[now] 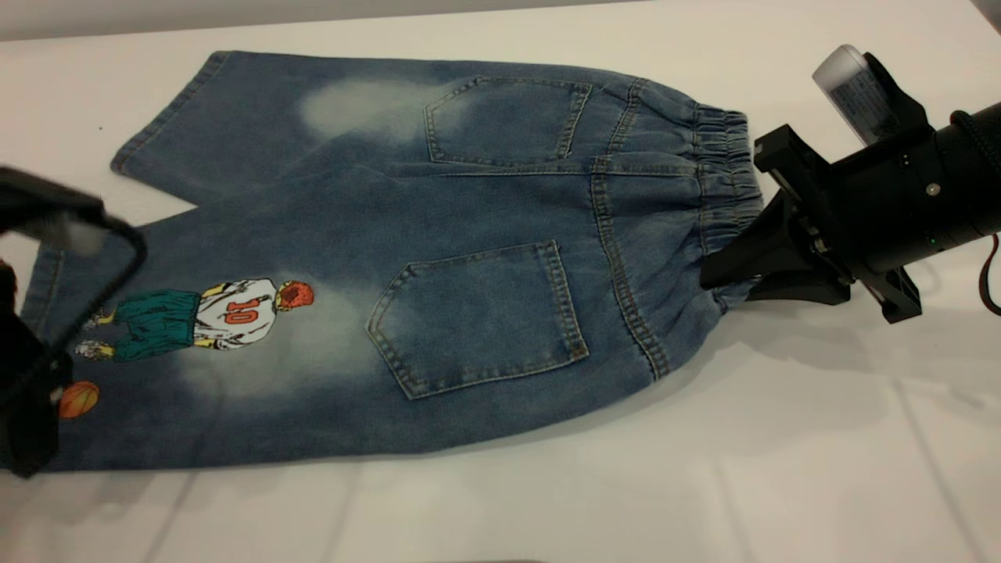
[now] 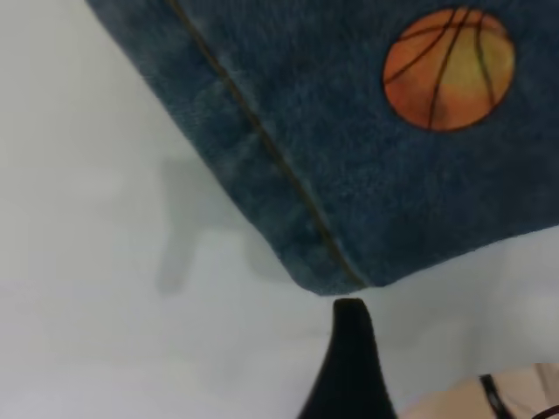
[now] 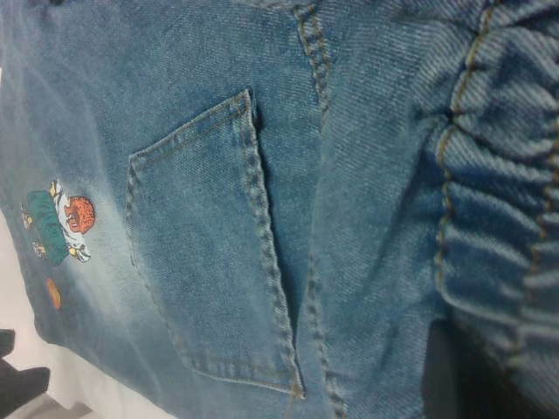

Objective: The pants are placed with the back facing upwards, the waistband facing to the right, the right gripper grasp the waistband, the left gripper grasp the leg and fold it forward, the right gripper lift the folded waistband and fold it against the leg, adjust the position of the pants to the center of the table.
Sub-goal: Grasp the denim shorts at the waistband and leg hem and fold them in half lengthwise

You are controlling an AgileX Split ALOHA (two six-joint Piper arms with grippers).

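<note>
Left gripper (image 1: 35, 344) sits at the printed leg's hem corner, one finger (image 2: 349, 349) just off the cloth; can't tell how wide it's open. It probably needs to bite past the hem stitching so the leg doesn't slip. The pants (image 1: 438, 258) lie flat, back up, on the table (image 1: 782, 469). Right gripper (image 1: 743, 258) looks clamped on the waistband (image 1: 723, 156), near its front end.
</note>
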